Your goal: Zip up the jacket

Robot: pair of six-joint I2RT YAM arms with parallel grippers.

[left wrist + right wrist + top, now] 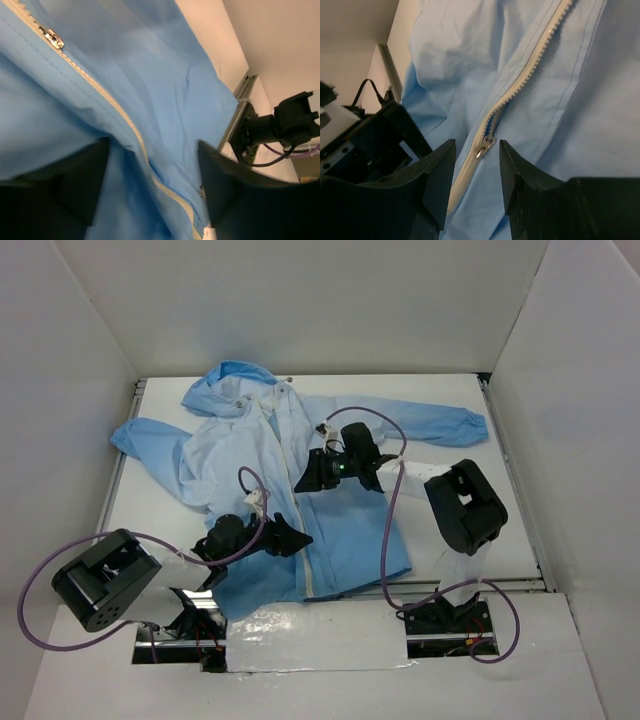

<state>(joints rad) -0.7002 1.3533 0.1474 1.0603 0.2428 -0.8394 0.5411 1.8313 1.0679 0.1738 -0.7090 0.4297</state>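
Observation:
The light-blue jacket lies flat on the white table, hood at the far side and hem toward me. Its white zipper runs down the front. My left gripper hovers over the hem end of the zipper, jaws apart, with only fabric and zipper tape between its fingers. My right gripper sits mid-chest, open. In the right wrist view the metal slider lies just ahead of the right gripper, untouched. The same slider shows far off in the left wrist view.
White walls enclose the table on three sides. A metal rail runs along the near edge by the right arm's base. Purple cables loop over the jacket. The right sleeve stretches out behind the right arm.

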